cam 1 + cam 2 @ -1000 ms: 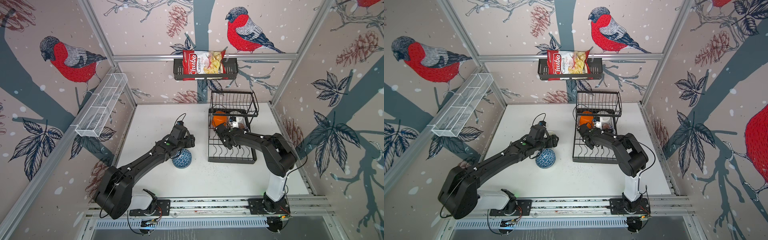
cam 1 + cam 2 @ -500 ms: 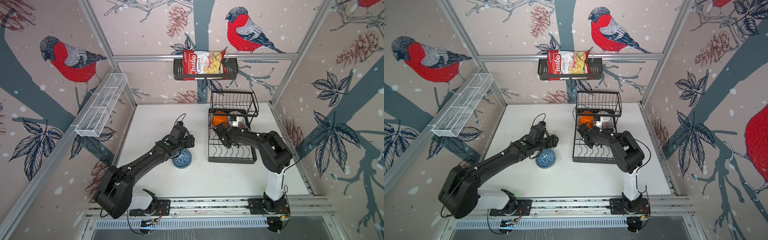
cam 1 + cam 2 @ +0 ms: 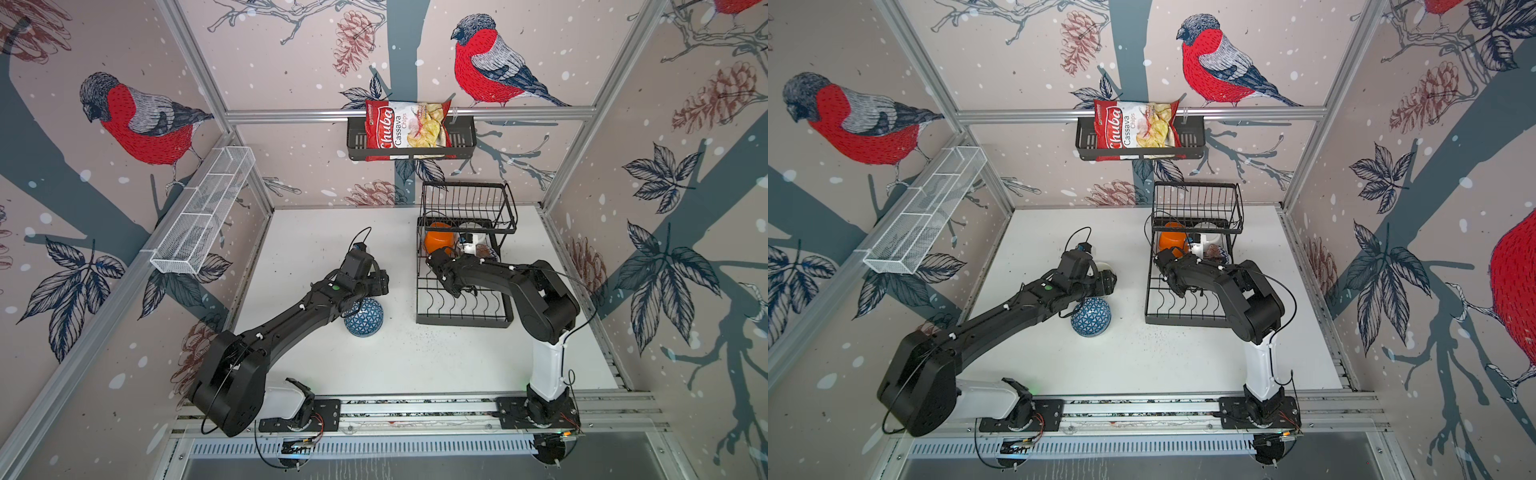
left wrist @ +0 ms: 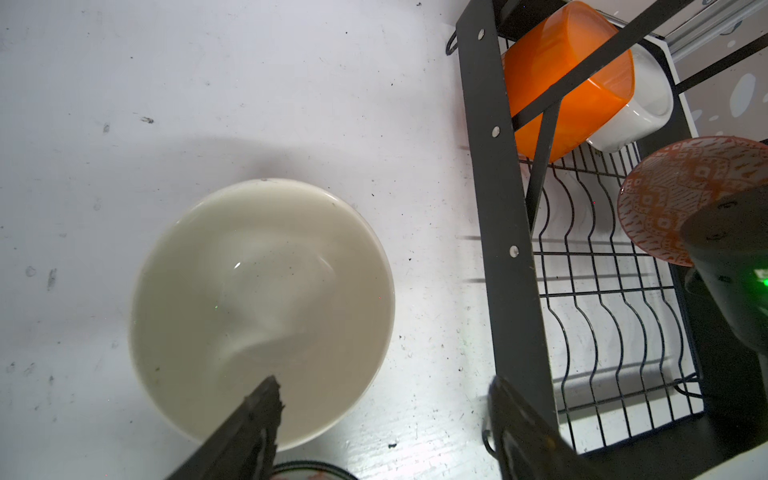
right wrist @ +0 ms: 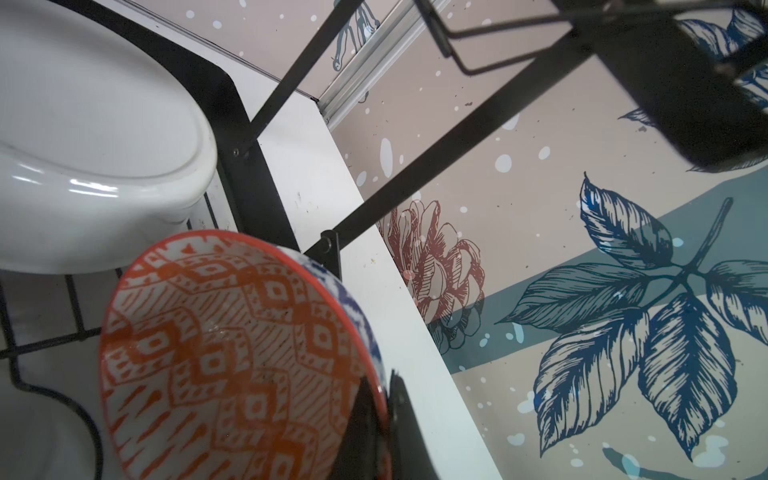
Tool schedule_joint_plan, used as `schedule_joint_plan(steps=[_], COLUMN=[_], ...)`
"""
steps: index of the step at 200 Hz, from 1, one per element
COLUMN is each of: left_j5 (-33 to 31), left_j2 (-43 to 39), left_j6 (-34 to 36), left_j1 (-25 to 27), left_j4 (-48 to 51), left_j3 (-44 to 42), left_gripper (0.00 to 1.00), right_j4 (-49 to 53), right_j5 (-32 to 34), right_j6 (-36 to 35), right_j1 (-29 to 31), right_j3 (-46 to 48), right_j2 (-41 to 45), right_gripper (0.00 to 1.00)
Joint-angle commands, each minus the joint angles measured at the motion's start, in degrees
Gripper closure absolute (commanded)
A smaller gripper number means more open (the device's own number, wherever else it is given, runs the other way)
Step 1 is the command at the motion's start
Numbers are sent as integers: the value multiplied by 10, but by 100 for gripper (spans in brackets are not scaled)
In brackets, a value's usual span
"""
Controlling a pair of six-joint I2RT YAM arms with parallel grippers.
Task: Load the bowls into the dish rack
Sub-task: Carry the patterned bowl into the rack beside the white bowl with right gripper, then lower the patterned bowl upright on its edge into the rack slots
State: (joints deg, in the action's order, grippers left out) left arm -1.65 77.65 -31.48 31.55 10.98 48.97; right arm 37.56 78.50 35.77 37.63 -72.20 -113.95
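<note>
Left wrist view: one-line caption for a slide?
Open left gripper hovers above the cream bowl, beside the partly loaded dish rack.

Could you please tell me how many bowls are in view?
5. In the dish rack: orange bowl, white bowl, orange-patterned bowl. On the table: cream bowl, blue bowl. Others may be hidden.

Bullfinch-patterned walls (image 3: 291, 62), aluminium frame rails (image 3: 291, 115), scuffed white tabletop (image 3: 415, 361)
</note>
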Motion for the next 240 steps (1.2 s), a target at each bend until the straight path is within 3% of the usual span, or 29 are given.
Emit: schedule_joint_plan(steps=[1,37,108,173,240], left_j5=[-6,-7,-12,-12,-11], left_j2=[1,0,0,2,2], left_j6=[7,5,8,8,9], left_j1=[-1,-2,-3,-5,-6], left_j4=[4,4,9,6,4], left_j3=[1,-1,-3,-6,-9], left_gripper=[22,22,22,22,22], right_j4=[-47,-69,-63,12,-21], right_j5=[0,-5,-40,-62,-105], right_j6=[-41,-66,-51,27,20], right_j1=[1,1,6,21,24], right_j3=[5,1,0,-20,-1], right_j2=[-3,-16,-21,-47,-20], right_gripper=[100,100,100,91,72])
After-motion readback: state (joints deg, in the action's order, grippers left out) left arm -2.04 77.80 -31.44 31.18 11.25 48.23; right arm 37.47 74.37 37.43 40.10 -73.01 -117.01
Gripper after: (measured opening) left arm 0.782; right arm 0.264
